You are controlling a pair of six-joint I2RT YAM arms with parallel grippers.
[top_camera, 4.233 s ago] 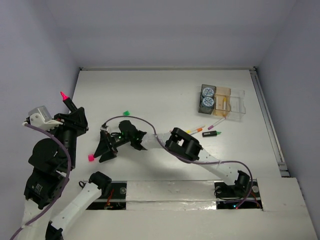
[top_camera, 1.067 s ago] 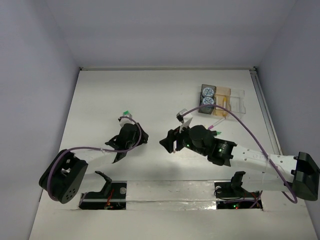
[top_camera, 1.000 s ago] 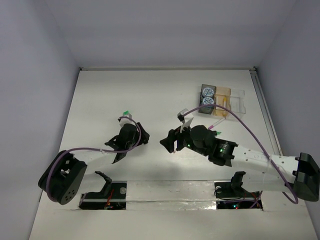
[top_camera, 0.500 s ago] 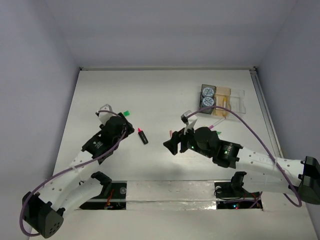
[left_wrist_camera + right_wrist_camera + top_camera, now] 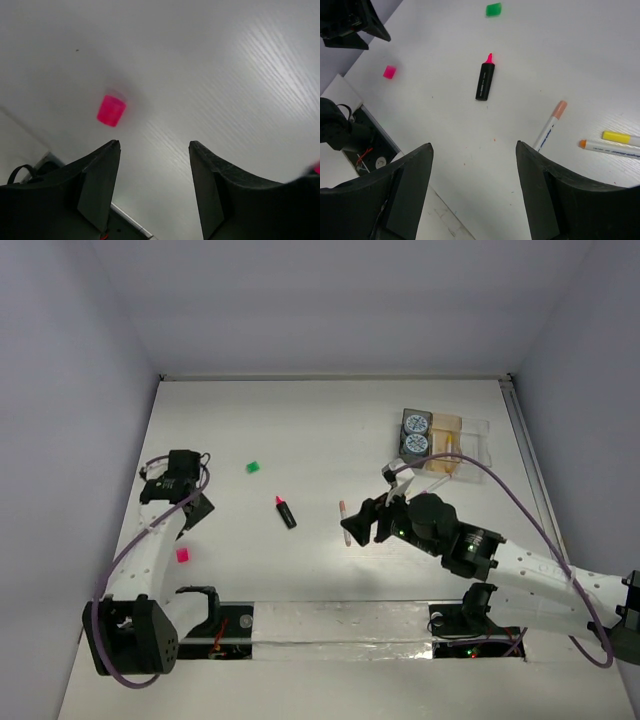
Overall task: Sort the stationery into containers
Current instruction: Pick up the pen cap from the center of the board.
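**Both pincers apart and empty, loose stationery mid-table, trays far right**

Nearest the bases, the left gripper [image 5: 154,145] hangs over the white table [image 5: 300,410], fingers spread, nothing between them. Its wrist camera catches one item in full, with part of the highlighter at the right edge: a pink cap [image 5: 111,110], small, blocky, matt plastic, lying alone on a faintly streaked, wood-grain-like surface.

The right gripper [image 5: 473,146] is also spread and empty, over mid-table. Its camera gives detail the overhead view blurs. A short black highlighter [image 5: 485,80] lies flat with its pink tip bare. A thin white pen [image 5: 549,126] has a peach end. Just beside that are an orange-tipped pen [image 5: 607,146] and a yellow pen [image 5: 619,136], both cut off by the frame edge. Farther out lies the green cap [image 5: 493,9], well apart from the highlighter.

Only the overhead view shows the containers [image 5: 470,468], far right: joined rectangular trays. The dark grey tray [image 5: 401,436] holds two round blue-white rolls [image 5: 415,424], touching. The amber tray [image 5: 447,426] next to it has something thin and yellow inside. The clear tray [image 5: 478,445] is glossy and see-through; I cannot tell its contents.
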